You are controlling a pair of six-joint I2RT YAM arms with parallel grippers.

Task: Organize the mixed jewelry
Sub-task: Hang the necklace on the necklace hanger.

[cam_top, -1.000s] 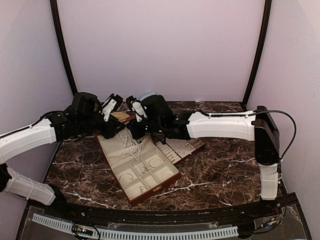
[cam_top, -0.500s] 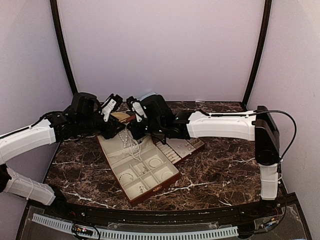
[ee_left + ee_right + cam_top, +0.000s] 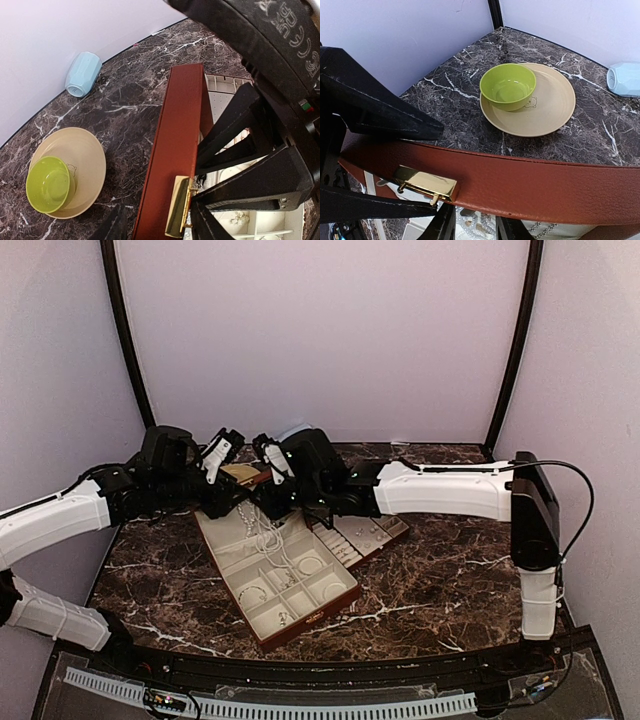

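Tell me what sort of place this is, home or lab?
Most likely a lab robot test cell, not a home: bare pale lilac walls with black corner posts box in a dark marble-patterned tabletop, and two white-and-black robot arms are mounted at its near edge.

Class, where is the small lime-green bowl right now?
The small lime-green bowl sits on the left side of the round tan plate in the right wrist view, beyond the reddish-brown case wall.
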